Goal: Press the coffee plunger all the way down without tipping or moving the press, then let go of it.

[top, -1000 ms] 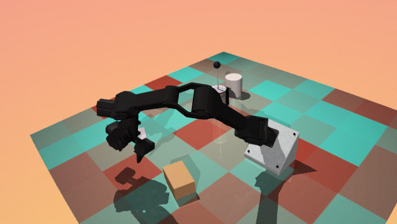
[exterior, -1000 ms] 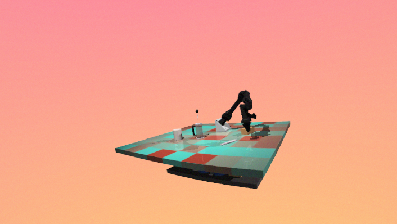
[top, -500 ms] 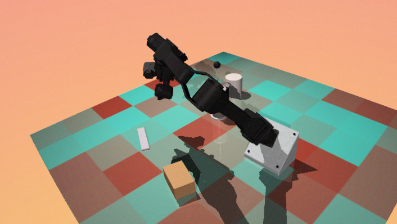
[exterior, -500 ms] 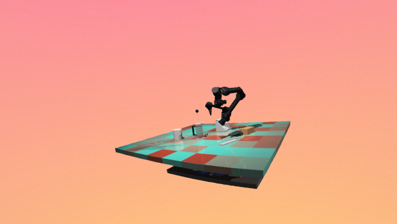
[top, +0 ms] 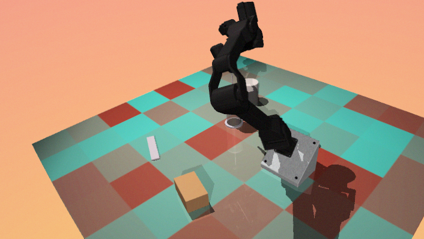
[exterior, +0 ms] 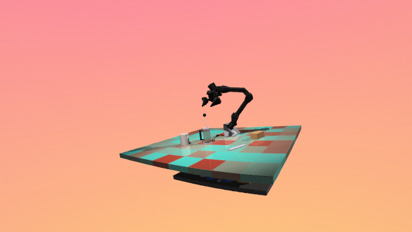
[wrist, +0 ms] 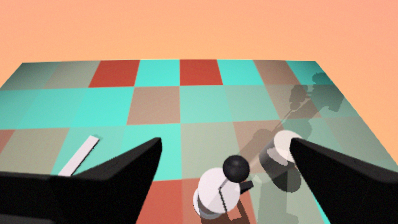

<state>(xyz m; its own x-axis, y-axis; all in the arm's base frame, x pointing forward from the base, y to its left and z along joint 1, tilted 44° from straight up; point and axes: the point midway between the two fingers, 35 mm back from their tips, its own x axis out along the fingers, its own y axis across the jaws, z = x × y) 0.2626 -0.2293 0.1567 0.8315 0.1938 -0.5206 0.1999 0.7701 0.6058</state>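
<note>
1. Claw (exterior: 211, 101) stood wide apart, nothing between the fingers; in the exterior view it hung centre frame, above and slightly right of the plunger knob (exterior: 205, 115), with clear air between them.
2. Coffee press (exterior: 206, 134) sat upright on the desk (exterior: 204, 163), centre frame in the exterior view; dark handle on its left side; thin rod ran up to the knob, plunger fully raised.
3. Wrist view: knob (wrist: 235, 167) sat lower centre, between the two dark fingers but well below them; press lid (wrist: 216, 190) directly under the knob; neither finger touched it.
4. White mug (exterior: 184, 139) stood left of the press in the exterior view, near but apart; in the wrist view it appeared right of the knob, just beside the right finger's edge.
5. Top view: arm hid most of the press; mug (top: 251, 89) partly visible behind the arm, upper centre.
6. White flat bar (top: 152, 148) lay left of centre on the desk in the top view; orange block (top: 191, 191) lower centre; both well apart from the press.
7. Arm base mount (top: 292, 160) sat right of centre in the top view.
</note>
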